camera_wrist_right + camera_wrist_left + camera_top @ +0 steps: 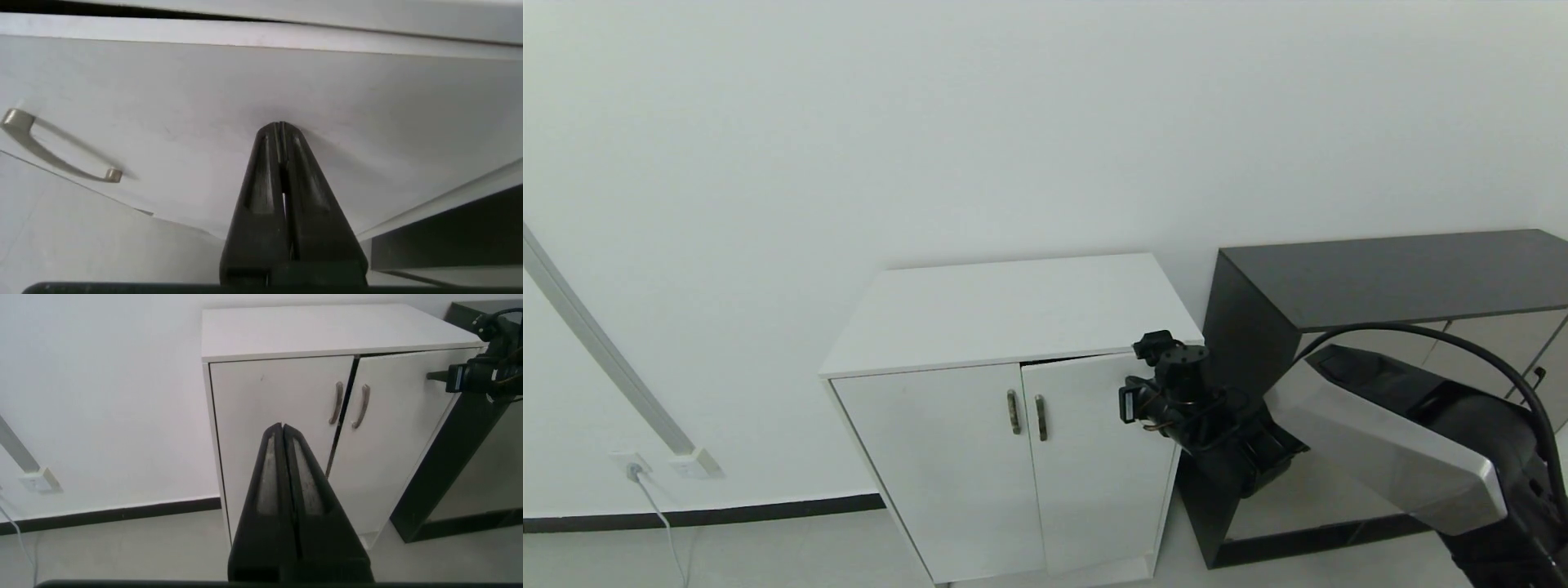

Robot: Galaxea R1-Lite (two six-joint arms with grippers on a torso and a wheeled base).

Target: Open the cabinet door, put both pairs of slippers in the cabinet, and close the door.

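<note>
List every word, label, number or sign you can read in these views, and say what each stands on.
None can be read.
White cabinet, with its doors and handles: plain, no print.
Black cabinet: no print.
Wall socket: too small to tell whether it bears any marking.

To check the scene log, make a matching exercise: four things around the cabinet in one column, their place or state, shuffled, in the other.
1. left door
2. right door
3. black cabinet
4. wall socket

a. low on the wall, left of the white cabinet
b. slightly ajar
c. shut flush
d. right beside the white cabinet

Pairs: 1-c; 2-b; 3-d; 4-a
</note>
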